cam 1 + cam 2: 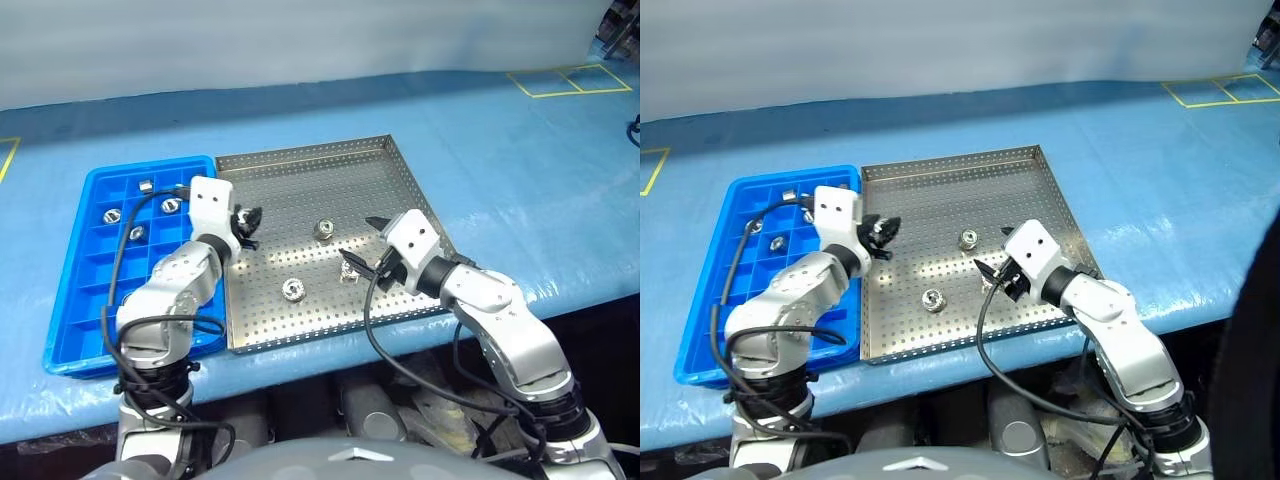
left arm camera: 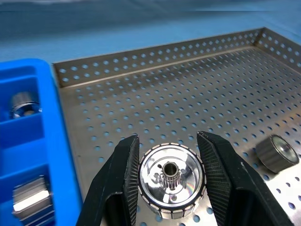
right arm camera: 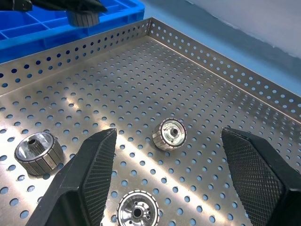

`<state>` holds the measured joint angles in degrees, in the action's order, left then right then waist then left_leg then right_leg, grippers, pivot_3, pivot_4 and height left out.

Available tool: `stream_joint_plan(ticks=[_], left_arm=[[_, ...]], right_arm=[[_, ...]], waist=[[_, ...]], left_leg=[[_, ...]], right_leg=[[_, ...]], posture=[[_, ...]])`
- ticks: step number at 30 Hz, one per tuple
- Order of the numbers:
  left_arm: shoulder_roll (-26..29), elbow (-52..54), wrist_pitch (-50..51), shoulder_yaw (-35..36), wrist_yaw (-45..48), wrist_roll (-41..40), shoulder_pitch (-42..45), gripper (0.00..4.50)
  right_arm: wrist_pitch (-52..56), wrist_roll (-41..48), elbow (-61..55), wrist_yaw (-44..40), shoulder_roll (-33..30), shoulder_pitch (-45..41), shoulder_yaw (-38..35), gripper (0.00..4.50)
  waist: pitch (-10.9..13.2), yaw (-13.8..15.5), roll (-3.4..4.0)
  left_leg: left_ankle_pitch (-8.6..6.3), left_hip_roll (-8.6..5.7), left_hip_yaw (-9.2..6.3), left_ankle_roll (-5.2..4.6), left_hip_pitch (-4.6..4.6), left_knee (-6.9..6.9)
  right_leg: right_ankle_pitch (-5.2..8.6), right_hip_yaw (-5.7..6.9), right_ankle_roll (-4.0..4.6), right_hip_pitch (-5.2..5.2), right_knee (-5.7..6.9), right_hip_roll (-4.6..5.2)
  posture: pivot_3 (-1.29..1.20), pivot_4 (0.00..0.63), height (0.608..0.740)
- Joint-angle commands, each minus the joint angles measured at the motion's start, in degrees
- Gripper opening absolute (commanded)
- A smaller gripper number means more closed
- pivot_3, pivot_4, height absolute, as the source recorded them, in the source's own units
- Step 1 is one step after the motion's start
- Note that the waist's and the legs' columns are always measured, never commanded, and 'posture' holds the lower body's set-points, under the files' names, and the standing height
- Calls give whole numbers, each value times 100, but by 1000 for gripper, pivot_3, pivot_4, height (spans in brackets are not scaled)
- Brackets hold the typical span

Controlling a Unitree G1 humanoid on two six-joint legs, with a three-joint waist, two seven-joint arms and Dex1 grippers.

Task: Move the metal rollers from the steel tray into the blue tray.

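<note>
Mid-transfer: left gripper (image 2: 170, 181) fingers clamped on metal roller (image 2: 171, 187), above left side of steel tray (image 1: 400, 180). Right gripper (image 3: 178, 176) fingers wide apart, empty, over remaining rollers. Next: carry left into free blue tray (image 1: 75, 250) compartment.

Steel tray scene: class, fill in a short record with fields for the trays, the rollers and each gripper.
steel tray: square, perforated, right of the blue tray
blue tray: gridded, several rollers already in its compartments
loose rollers on steel tray: three, including one at and one at
left gripper: shut on a roller, raised near the steel tray's left rim
right gripper: open, above the steel tray, nothing between its fingers
</note>
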<state>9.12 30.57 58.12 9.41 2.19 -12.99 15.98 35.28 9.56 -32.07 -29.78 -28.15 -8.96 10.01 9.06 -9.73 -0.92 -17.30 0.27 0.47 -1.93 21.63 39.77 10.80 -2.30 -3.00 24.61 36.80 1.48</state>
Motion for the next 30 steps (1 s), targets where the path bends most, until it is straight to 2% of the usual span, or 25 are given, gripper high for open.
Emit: stream_joint_plan(ticks=[1,6,13,17,21,30], left_arm=[[70,575,-8,654,-513,341,-183,1628],[221,1020,79,1331,-934,741,-552,1628],[175,924,-134,2103,-1446,1188,-728,1628],[92,573,-290,2123,-1502,1268,-777,1628],[36,290,-444,1840,-1404,1264,-689,1628],[177,-450,-710,1464,-1220,1260,-157,1628]], right_arm=[[-167,9,-22,-76,25,-123,50,3722],[-257,16,192,-194,90,-307,154,3722],[-394,16,438,-328,186,-493,295,3722],[-424,5,489,-371,233,-526,352,3722],[-436,-4,496,-372,259,-516,376,3722],[-433,-25,415,-295,234,-412,302,3722]], waist=[[0,30,0],[6,246,-11],[13,628,-30],[8,762,-38],[8,836,-40],[8,791,-42]], left_leg=[[0,0,0,0,-1,-2],[1,0,0,1,-1,-5],[2,-1,-4,4,-1,-5],[2,-3,-5,4,0,-5],[3,-2,-8,7,0,-5],[3,-1,-9,7,1,-6]], right_leg=[[0,0,1,0,0,-1],[0,1,2,2,-1,1],[0,13,6,1,-3,9],[0,17,7,-1,-5,15],[6,26,19,-2,-3,17],[7,35,23,-2,-2,19]], posture=[[-146,150,740],[-96,150,740],[-66,150,740],[-38,150,740],[-51,150,740],[-91,150,740]])
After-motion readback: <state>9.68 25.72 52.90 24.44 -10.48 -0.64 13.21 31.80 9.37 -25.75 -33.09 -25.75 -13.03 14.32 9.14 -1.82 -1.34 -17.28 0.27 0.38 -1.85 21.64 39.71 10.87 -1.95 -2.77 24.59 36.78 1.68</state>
